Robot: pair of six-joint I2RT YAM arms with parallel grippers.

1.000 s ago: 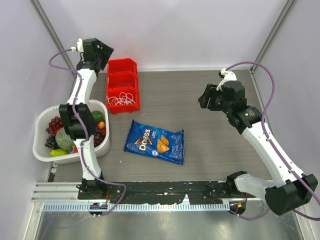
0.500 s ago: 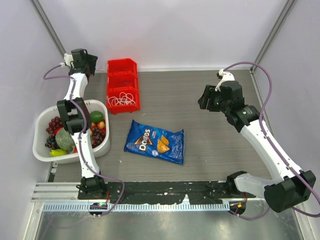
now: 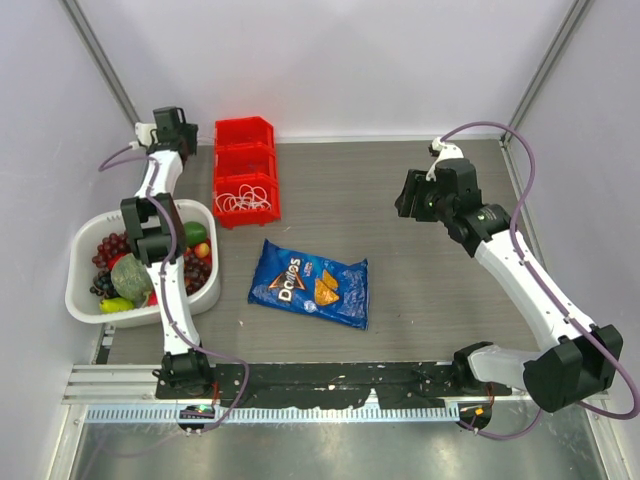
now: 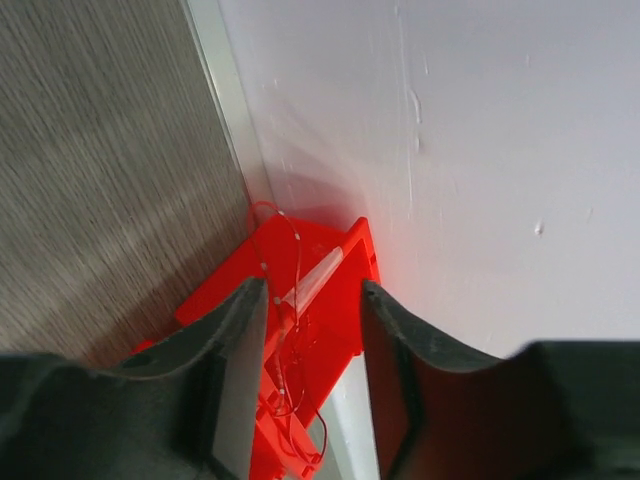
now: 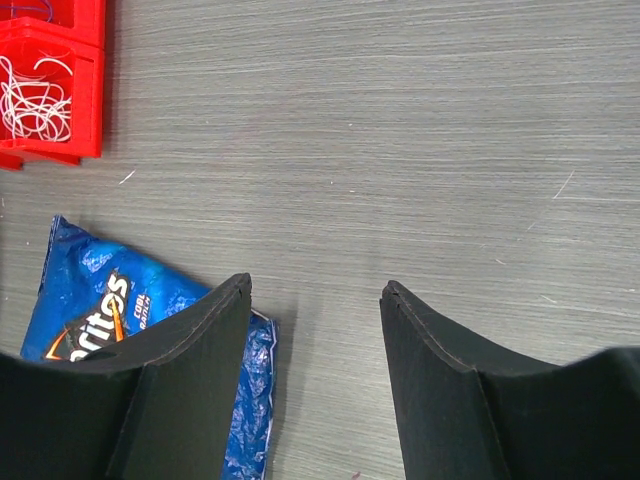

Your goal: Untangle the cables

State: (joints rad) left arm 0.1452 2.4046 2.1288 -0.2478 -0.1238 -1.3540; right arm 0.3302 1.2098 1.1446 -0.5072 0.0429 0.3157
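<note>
The cables lie in a red three-part bin (image 3: pixel 246 150) at the back left. White cables (image 3: pixel 243 200) are curled in its nearest compartment and also show in the right wrist view (image 5: pixel 35 100). A bluish cable (image 5: pixel 40 8) shows in the compartment behind. In the left wrist view a thin red cable (image 4: pixel 298 250) hangs over the red bin (image 4: pixel 335 320). My left gripper (image 3: pixel 176 128) (image 4: pixel 312 288) is open and empty, raised at the bin's far left side by the back wall. My right gripper (image 3: pixel 408 196) (image 5: pixel 315 285) is open and empty above the bare table, right of the middle.
A blue chip bag (image 3: pixel 310 283) lies flat in the middle of the table and shows at the lower left of the right wrist view (image 5: pixel 90 300). A white tub (image 3: pixel 82 300) of fruit stands at the left edge. Walls close the back and both sides.
My left wrist has swung from above the bin's far end towards the back left corner. My right arm has shifted slightly towards the back.
</note>
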